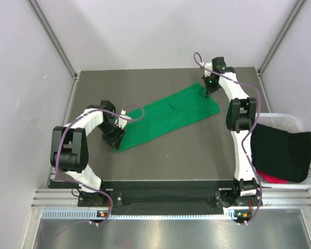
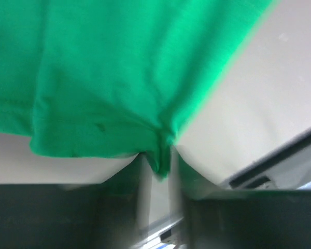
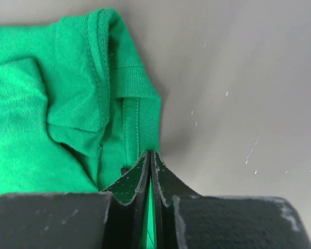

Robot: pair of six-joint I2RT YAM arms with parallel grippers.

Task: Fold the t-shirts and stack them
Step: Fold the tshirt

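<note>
A dark grey table (image 1: 197, 150) fills the middle. A white perforated basket (image 1: 282, 120) sits against the table's right edge. Pale walls (image 1: 145, 31) rise behind the table, with metal posts (image 1: 52, 36) at its back corners. An aluminium rail (image 1: 285, 199) runs along its near edge, and nearer than that lies what may be a steel sheet (image 1: 171, 233).

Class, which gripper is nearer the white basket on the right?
Right. The right gripper pinches the far end of the green t-shirt, up-left of the white basket; the left gripper sits at its near end, much farther left.
</note>
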